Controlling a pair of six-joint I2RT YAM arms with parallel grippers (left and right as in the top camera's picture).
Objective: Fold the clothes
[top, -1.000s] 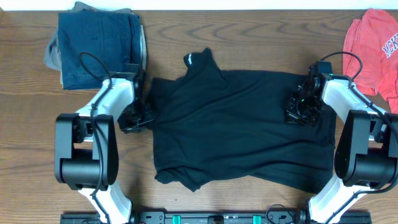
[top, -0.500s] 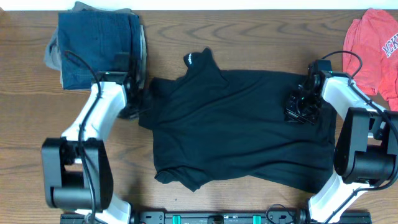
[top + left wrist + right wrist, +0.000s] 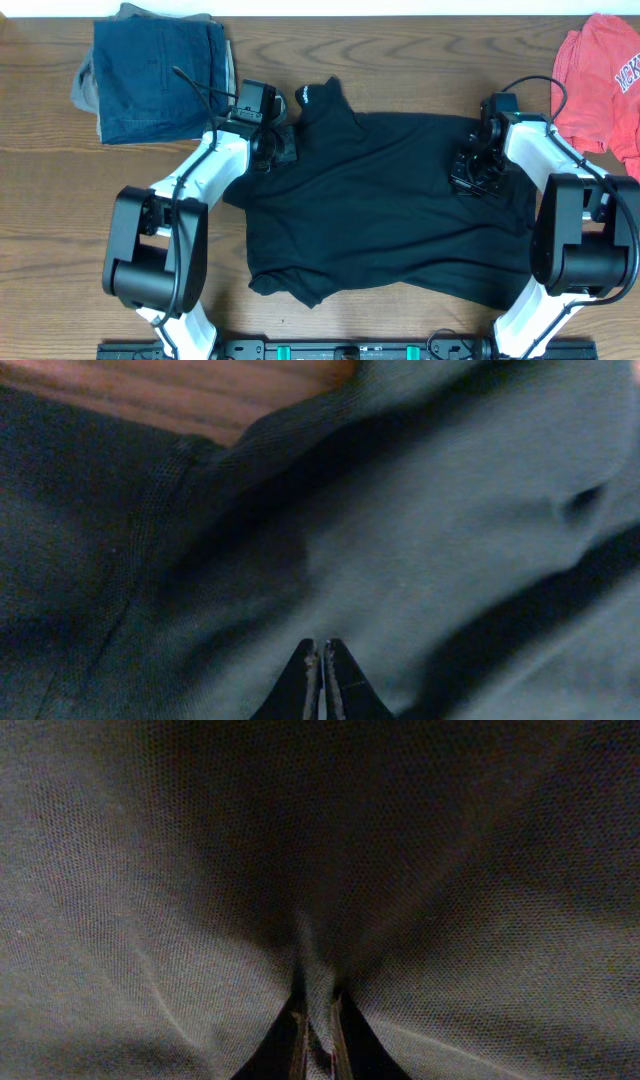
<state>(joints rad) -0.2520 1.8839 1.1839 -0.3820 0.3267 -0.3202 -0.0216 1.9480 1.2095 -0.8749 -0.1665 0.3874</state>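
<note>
The clothes [image 3: 380,210], a large black garment with a white mark at its collar, lie spread across the middle of the table. My left gripper [image 3: 280,148] hovers over the garment's upper left part, just below the collar. In the left wrist view its fingertips [image 3: 320,645] are pressed together over dark cloth [image 3: 420,510], with nothing showing between them. My right gripper [image 3: 470,175] sits on the garment's upper right part. In the right wrist view it [image 3: 320,1005] is shut on a raised ridge of the mesh fabric [image 3: 150,870].
A folded dark-blue denim and tan pile [image 3: 155,70] lies at the back left, close to the left arm. A coral-red shirt [image 3: 605,75] lies at the back right beside the right arm. Bare wooden table [image 3: 400,60] runs behind the garment.
My left arm swung from the garment's left edge up and to the right, over the cloth near the collar. My right gripper shifted slightly up and left, still gripping.
</note>
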